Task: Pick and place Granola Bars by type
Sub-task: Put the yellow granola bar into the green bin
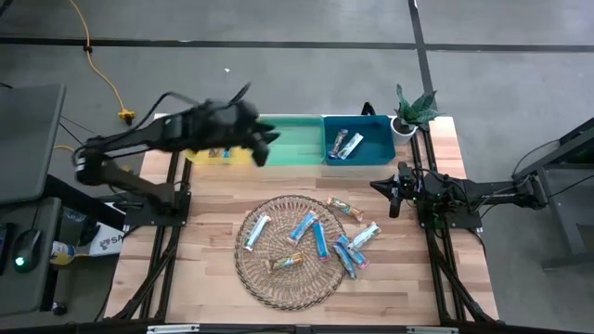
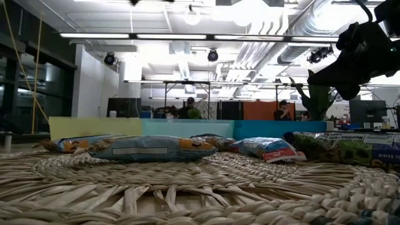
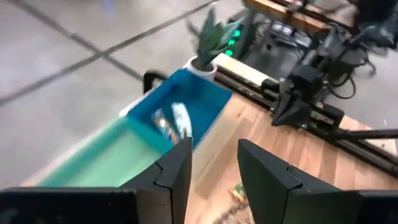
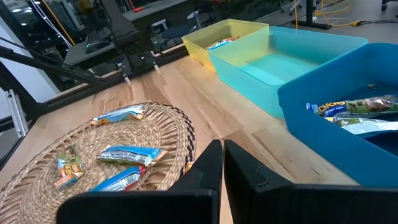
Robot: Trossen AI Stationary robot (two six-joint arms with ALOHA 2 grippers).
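Several granola bars in blue, white-teal and orange-brown wrappers lie flat on the round wicker mat (image 1: pixel 292 250), with an orange-brown one (image 1: pixel 343 208) at its far right rim. More bars lie in the blue bin (image 1: pixel 345 144) and the yellow bin (image 1: pixel 218 153). My left gripper (image 1: pixel 264 139) hangs above the yellow and green bins; the left wrist view shows it (image 3: pixel 214 168) open and empty. My right gripper (image 1: pixel 394 195) waits over bare table right of the mat, shut and empty (image 4: pixel 222 155).
Three bins stand in a row along the far edge: yellow (image 4: pixel 233 28), green (image 1: pixel 292 139), blue (image 4: pixel 323 118). A potted plant (image 1: pixel 413 111) sits at the far right corner. Bare wood lies between the mat and the bins. People show in the room behind (image 2: pixel 190 109).
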